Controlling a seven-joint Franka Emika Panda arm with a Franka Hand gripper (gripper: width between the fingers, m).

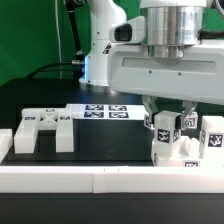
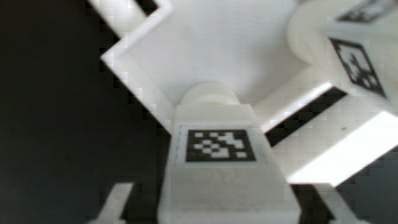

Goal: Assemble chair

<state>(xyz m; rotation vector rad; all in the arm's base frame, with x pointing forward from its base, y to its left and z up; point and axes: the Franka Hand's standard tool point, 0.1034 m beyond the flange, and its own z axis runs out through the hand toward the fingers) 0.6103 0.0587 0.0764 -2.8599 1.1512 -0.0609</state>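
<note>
Border rail (image 1: 100,180) up front. Gripper (image 1: 168,116) at exterior view's right w/ fingers (image 1: 149,110) either side of tagged block (image 1: 165,127); it's clamped. Notched frame (image 1: 40,130) well apart, exterior view's left.

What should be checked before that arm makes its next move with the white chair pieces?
1. End effector lined up on the tagged block: ok, the block sits between its fingers.
2. Grip tight on the tagged block: ok.
3. Tagged block upright: ok, it looks upright in the exterior view.
4. Notched frame out of the way: ok, it lies apart toward the exterior view's left.
5. Clearance to the neighbouring part: cannot tell, it stands close on the exterior view's right.
6. Marker board uncovered: ok.
</note>
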